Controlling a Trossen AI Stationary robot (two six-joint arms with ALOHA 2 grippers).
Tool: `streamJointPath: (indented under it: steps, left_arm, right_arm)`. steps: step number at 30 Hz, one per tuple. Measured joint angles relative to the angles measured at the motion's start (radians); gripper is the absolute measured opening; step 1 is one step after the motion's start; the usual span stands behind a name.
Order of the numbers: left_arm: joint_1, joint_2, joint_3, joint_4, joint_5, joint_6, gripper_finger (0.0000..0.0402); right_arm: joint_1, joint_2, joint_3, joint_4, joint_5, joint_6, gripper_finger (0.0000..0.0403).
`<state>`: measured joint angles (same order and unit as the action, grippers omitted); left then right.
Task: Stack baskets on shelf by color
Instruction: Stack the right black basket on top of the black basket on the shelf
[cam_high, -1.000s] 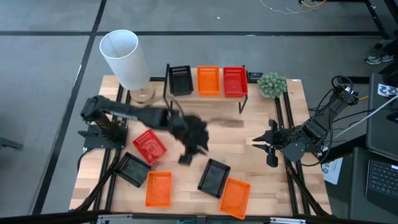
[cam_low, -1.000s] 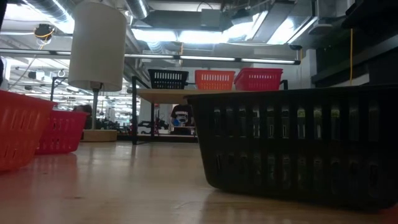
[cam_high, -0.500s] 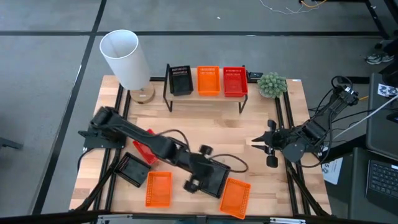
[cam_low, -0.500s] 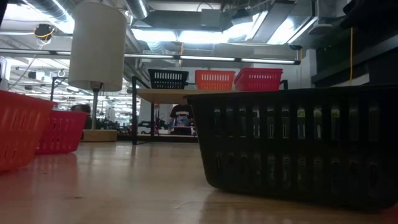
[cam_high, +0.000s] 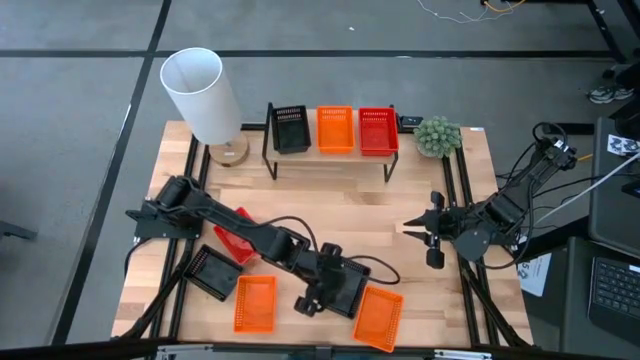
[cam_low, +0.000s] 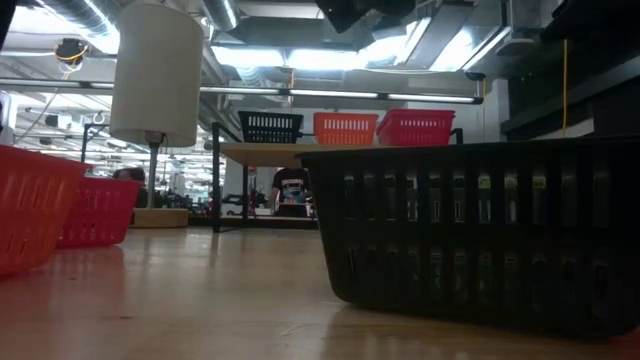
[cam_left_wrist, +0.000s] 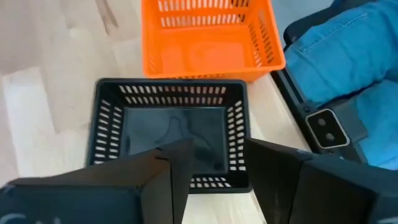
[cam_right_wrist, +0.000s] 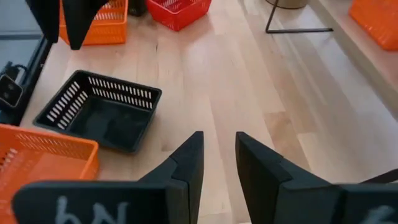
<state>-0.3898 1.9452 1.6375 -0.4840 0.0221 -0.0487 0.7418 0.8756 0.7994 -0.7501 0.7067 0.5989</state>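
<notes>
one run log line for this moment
left hand: open over black basket | right hand: waiting at table's right edge | shelf: one black, one orange, one red basket

The left arm (cam_high: 262, 238) covers part of a red basket (cam_high: 232, 236) — a black basket (cam_low: 480, 235) runs off the low view.

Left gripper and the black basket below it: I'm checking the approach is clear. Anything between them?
Nothing. In the left wrist view the left gripper hangs open right over the black basket, whose inside is empty.
</notes>
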Motion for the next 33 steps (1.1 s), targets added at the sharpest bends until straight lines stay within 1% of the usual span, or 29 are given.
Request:
streamJointPath:
  steps: [5,8,10,13,14,20,26,33]
  left_arm:
    - [0.0,0.011,0.001,0.015,-0.001,-0.033,0.0132]
    - [-0.008,0.033,-0.002,0.039,-0.005,-0.066,0.0133]
    - [-0.02,0.061,0.005,0.105,-0.003,-0.075,0.0134]
    - [-0.049,0.084,-0.002,0.087,-0.012,-0.076,0.0135]
    - [-0.056,0.1,0.0,0.128,-0.013,-0.079,0.0135]
    - [-0.091,0.148,0.002,0.147,-0.082,-0.079,0.0135]
    - [-0.111,0.205,0.0,0.167,-0.118,-0.097,0.0135]
    - [-0.116,0.226,0.0,0.162,-0.152,-0.106,0.0135]
  right_arm:
    - [0.0,0.004,0.0,0.0,-0.007,0.053,0.0091]
    - [0.0,0.004,0.0,0.001,-0.038,0.06,0.0091]
    - [0.0,0.004,0.0,0.005,-0.062,0.086,0.0091]
    - [0.0,0.005,0.0,0.006,-0.092,0.138,0.0091]
    - [0.0,0.005,0.0,0.006,-0.104,0.156,0.0091]
    - [0.0,0.005,0.0,0.02,-0.158,0.185,0.0091]
    - [0.0,0.006,0.0,0.036,-0.161,0.186,0.0091]
    - [0.0,0.006,0.0,0.076,-0.161,0.187,0.0091]
